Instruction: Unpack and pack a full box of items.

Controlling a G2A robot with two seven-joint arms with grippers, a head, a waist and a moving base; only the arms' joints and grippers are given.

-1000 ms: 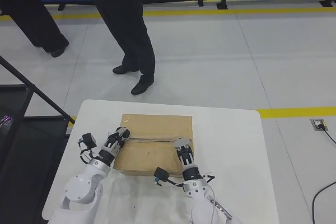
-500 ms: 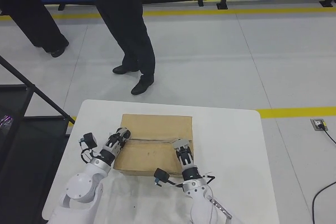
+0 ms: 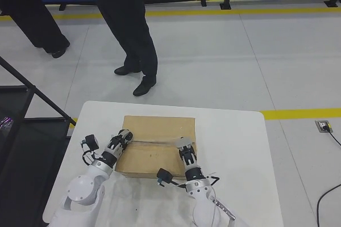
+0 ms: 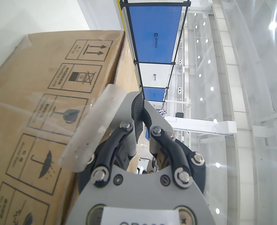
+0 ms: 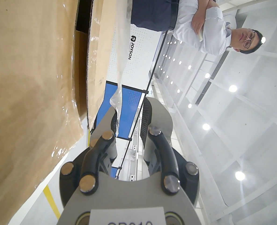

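I saw the brown cardboard box point(image 3: 156, 142) sitting flat at the middle of the table point(image 3: 233, 147). Its top flaps were folded down with a dark gap between them, clear tape point(image 5: 123, 54) lifted loose, and handling symbols were printed on one side.

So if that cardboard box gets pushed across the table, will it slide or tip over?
The cardboard box sits on a broad base, so it would probably slide, not tip. Its top flap stands slightly ajar with loose clear tape, so it may flex if lifted. Weight is unclear; the contents are hidden.
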